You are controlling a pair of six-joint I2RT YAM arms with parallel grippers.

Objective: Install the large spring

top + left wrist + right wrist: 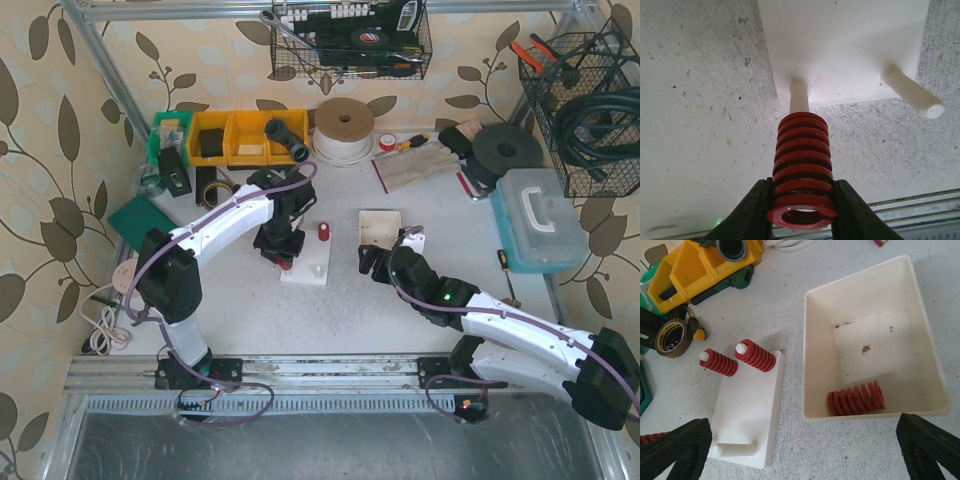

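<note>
My left claw point(802, 191) is clenching the large spring point(802, 150) by its near coils, lining its bore up with the white peg point(799, 97) that is entering its far end, so it can slide home toward the base plate point(840, 45). My right claw point(802, 450) is hanging released above the worktop point(785, 300); beyond it, the cream tray point(812, 340) is holding one red spring point(856, 399).

A workshop: 3 yellow parts bins point(248, 158), a wire tool basket point(345, 68), a toolbox point(538, 225) (light blue).

Red spring point(802, 165) aligned with white peg point(799, 97)
</note>
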